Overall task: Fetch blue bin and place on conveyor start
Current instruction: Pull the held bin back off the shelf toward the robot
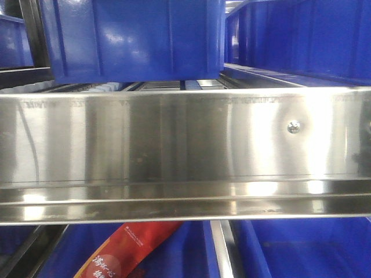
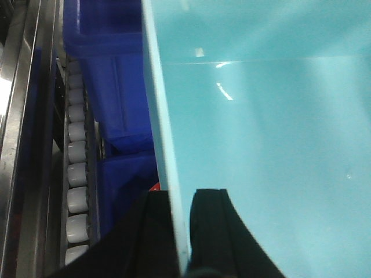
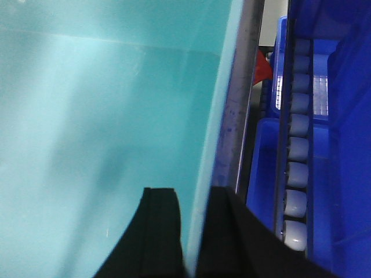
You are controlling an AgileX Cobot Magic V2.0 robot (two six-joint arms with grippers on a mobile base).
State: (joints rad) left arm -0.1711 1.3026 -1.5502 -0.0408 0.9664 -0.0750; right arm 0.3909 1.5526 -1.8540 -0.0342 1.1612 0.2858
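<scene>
The blue bin (image 2: 272,133) is a light turquoise tub that fills most of both wrist views; it also shows in the right wrist view (image 3: 98,116). My left gripper (image 2: 181,200) is shut on the bin's left wall, one black finger inside and one outside the thin rim. My right gripper (image 3: 194,200) is shut on the bin's right wall in the same way. The bin and both grippers are out of the front view. The conveyor start is not in view.
A shiny stainless-steel shelf rail (image 1: 185,156) spans the front view at close range. Dark royal-blue bins (image 1: 133,37) stand above and below it, one with a red packet (image 1: 124,249). White roller tracks (image 2: 77,174) (image 3: 295,150) and dark blue bins flank the tub.
</scene>
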